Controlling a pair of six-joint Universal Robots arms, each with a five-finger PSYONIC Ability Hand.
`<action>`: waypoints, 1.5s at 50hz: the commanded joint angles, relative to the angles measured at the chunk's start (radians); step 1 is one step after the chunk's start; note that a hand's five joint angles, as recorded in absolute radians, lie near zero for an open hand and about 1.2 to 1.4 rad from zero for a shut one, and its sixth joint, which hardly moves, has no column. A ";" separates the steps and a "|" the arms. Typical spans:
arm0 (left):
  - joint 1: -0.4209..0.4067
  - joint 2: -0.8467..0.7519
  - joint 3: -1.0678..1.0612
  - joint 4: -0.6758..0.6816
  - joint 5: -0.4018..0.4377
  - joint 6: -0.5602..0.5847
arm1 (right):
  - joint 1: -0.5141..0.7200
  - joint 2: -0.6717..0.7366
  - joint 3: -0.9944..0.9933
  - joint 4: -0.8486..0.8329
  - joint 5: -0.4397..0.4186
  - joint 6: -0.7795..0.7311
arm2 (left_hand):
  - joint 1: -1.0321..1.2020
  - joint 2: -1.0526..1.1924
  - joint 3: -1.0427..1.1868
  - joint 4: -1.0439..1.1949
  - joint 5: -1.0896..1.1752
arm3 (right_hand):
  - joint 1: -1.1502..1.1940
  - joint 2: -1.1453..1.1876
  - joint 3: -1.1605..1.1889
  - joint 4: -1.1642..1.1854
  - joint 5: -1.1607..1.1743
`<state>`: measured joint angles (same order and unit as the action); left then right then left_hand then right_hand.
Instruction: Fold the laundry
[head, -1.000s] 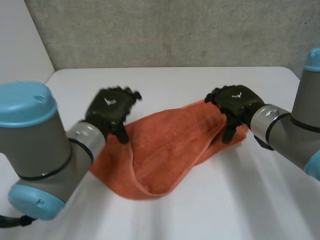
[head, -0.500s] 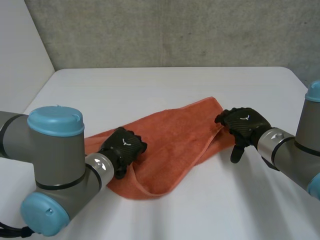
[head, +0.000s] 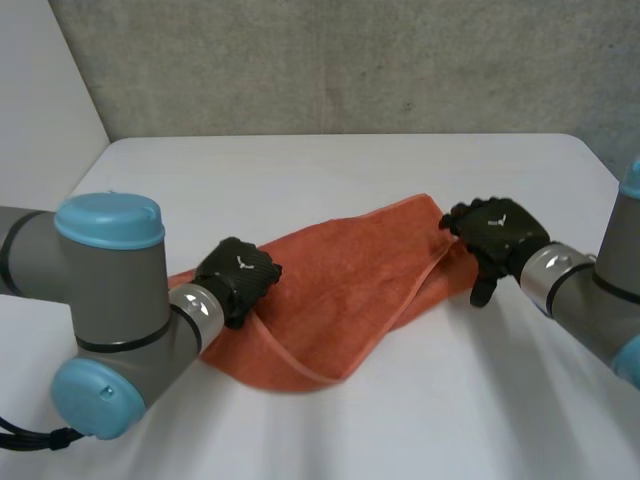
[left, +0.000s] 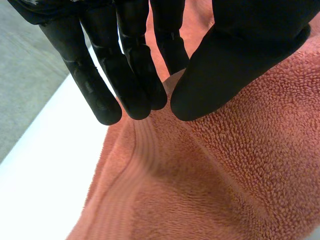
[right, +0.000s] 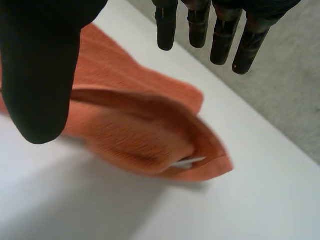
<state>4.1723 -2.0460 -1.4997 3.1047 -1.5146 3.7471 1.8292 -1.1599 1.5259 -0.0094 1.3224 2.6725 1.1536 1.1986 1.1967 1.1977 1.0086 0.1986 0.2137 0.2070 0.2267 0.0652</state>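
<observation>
Head view, left hand (head: 238, 278): rests on the left part of the towel (head: 340, 290), towards the left edge of the bench (head: 350, 170).
Left wrist view, left hand (left: 125, 65): straight fingers and thumb are drawn together. They appear to pinch a raised ridge of the towel (left: 225, 175) beside its hemmed edge.
Towel: orange terry, lying aslant across the bench's middle. It is doubled loosely lengthwise, the near hem loops open and the layers do not line up.
Head view, right hand (head: 495, 232): at the towel's right end, towards the bench's right edge.
Right wrist view, right hand (right: 40, 75): fingers and thumb are spread wide and hold nothing. The towel's end (right: 135, 135) gapes beneath it.
Progress: early, by my reading. One rough fold is in place. The edges need squaring, the cloth needs flattening, and further folds are left.
</observation>
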 joint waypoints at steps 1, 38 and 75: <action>0.015 0.065 -0.037 -0.003 -0.009 -0.001 | -0.002 0.106 -0.174 -0.001 -0.025 0.003 | 0.243 0.198 0.200 0.199 0.213 | 0.042 0.027 0.033 0.014 0.001; 0.167 0.331 -0.077 0.031 -0.032 -0.070 | -0.039 -0.005 -0.396 0.224 -0.085 -0.128 | 0.243 0.198 0.200 0.199 0.213 | 1.198 1.183 1.189 1.170 1.157; 0.307 0.164 -0.090 0.002 -0.039 -0.243 | -0.044 0.183 -0.237 0.246 -0.129 0.118 | 0.243 0.198 0.200 0.199 0.213 | 0.623 0.608 0.615 0.595 0.582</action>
<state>4.4723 -1.8808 -1.6006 3.0996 -1.5552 3.5044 1.7918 -0.9649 1.2526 0.2988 1.1946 2.7075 1.1644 1.2172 1.2150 1.2164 1.0198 0.6920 0.7999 0.7974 0.7988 0.6408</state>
